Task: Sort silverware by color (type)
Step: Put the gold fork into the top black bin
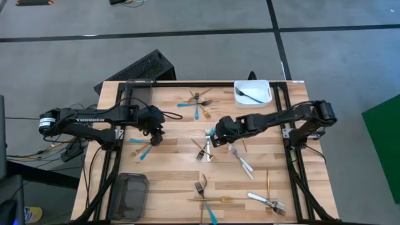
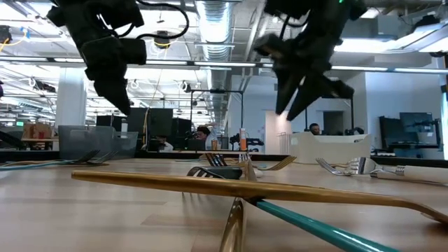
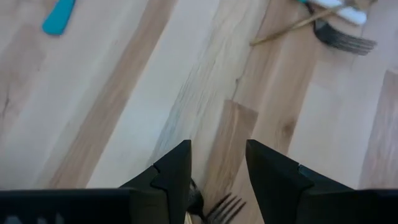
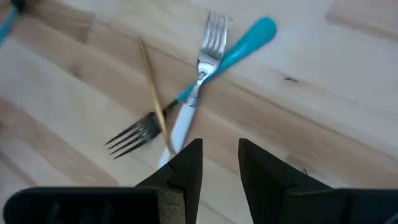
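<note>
A: Left gripper (image 1: 156, 139)?
B: Fingers apart, empty, over bare wood at 9 o'clock from table centre, blue-handled forks (image 1: 141, 150) just beside it.
A: Right gripper (image 1: 215, 139)?
B: Also parted, nothing held, near centre above a crossed cluster (image 4: 186, 99): silver fork, blue-handled fork, gold piece.
A: Rest of the silverware?
B: Scattered at 12, 5 and 6 o'clock; one fork (image 1: 250, 95) in the white bin (image 1: 265, 86) at 1 o'clock.
</note>
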